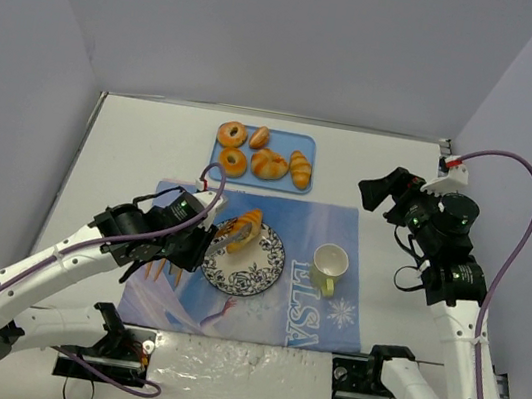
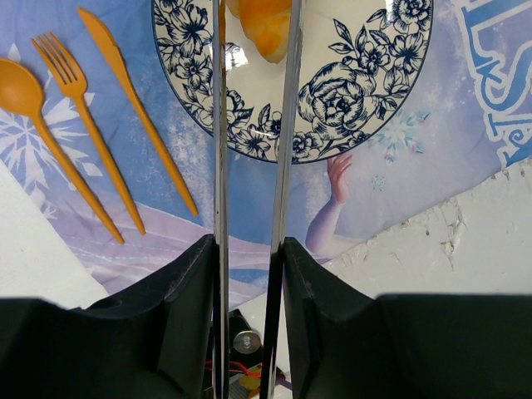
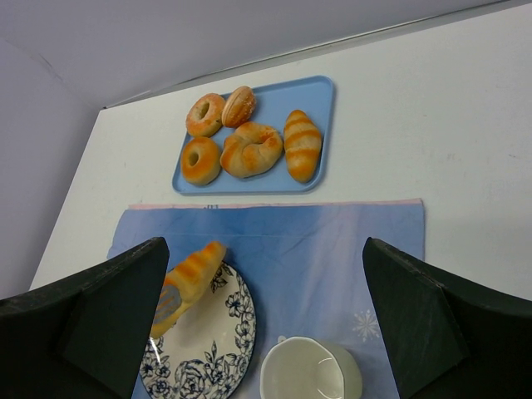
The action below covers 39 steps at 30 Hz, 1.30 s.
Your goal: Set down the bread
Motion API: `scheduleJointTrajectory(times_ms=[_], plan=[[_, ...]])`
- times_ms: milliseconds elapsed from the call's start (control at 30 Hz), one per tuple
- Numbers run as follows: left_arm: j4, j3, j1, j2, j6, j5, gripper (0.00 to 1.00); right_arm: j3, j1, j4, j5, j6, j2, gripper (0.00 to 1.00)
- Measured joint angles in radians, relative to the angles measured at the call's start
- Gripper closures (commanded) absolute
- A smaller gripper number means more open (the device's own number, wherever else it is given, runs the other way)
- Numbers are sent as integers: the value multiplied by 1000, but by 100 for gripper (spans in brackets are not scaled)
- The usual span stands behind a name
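Note:
A striped bread roll hangs tilted over the far left edge of the blue-flowered plate, pinched between two metal tongs blades. My left gripper is shut on the tongs, left of the plate. In the left wrist view the blades run up from my left gripper to the roll above the plate. My right gripper is open and empty, high at the right. Between the jaws of the right gripper its wrist view shows the roll and the plate.
A blue tray with several pastries stands at the back. A pale cup sits right of the plate on the blue placemat. An orange spoon, fork and knife lie left of the plate.

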<state>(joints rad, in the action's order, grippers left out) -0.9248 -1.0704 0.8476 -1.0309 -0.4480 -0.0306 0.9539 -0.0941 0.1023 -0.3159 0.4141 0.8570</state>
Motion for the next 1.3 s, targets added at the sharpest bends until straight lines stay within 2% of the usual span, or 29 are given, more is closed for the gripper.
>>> scheduleJointTrajectory(times_ms=[267, 467, 1133, 1300], plan=[[1, 5, 5, 0, -10, 1, 69, 0, -6, -5, 6, 0, 2, 0], [0, 5, 11, 0, -15, 2, 62, 0, -6, -5, 13, 0, 2, 0], [-11, 3, 17, 35, -30, -8, 60, 0, -12, -7, 14, 1, 0, 0], [-21, -49, 17, 22, -35, -50, 60, 0, -12, -7, 14, 1, 0, 0]])
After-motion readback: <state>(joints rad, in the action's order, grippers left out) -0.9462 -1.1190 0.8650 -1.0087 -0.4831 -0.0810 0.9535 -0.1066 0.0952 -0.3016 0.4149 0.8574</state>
